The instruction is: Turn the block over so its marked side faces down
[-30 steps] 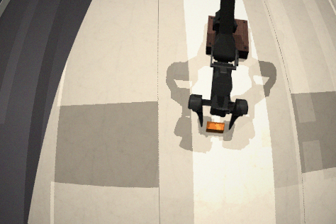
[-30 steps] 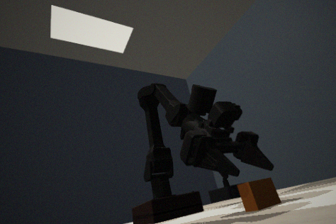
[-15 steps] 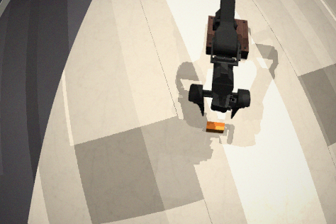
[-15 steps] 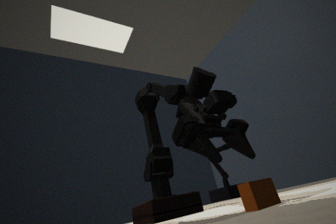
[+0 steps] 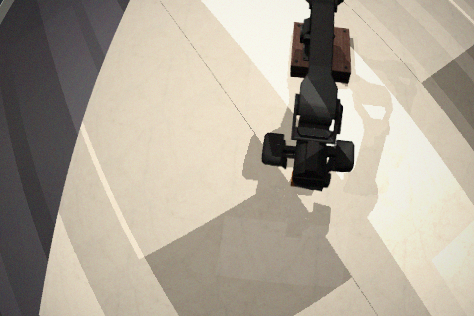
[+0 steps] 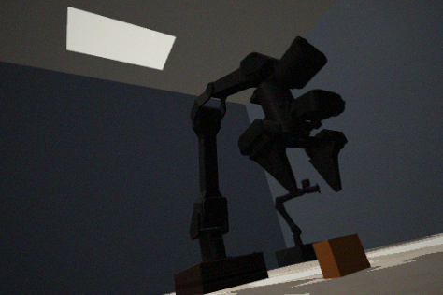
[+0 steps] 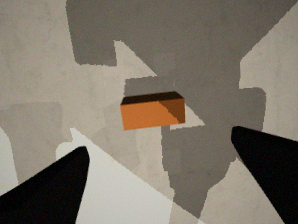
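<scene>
Your hand (image 7: 157,183) hangs spread wide and empty, well above the block (image 7: 152,112); the block lies alone on the table (image 5: 165,125), under the hand; no mark shows on its visible faces, so you may judge the flip done, though its underside is hidden; it is a matte orange box with crisp edges and one darker face; the table looks like pale, smooth stone in banded panels.

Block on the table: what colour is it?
Orange block, with one dark face; clearest in the wrist view.
</scene>
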You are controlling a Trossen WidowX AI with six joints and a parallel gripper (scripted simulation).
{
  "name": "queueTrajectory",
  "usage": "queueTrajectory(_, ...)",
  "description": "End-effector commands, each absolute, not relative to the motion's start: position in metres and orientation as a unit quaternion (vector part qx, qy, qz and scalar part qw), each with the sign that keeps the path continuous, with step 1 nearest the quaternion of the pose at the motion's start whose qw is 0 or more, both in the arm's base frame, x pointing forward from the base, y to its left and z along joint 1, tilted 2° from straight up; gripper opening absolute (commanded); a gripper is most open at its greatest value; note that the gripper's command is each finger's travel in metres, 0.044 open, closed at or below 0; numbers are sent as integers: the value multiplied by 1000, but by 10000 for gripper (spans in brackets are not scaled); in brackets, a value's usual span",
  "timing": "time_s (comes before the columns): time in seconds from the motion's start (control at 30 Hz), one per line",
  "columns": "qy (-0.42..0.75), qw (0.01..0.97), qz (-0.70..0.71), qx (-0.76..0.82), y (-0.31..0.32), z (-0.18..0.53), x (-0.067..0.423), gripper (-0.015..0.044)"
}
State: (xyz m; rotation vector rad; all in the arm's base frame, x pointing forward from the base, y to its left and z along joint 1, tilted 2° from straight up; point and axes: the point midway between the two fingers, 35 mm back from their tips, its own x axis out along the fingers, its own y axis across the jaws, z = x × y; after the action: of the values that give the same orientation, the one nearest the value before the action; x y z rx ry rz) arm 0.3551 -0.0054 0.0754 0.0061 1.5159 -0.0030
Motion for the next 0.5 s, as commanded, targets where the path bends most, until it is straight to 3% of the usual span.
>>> queueTrajectory(0.0,712,703,-4,2,-5,79,356,440)
queueTrajectory(0.47,712,703,-4,2,-5,34,355,440)
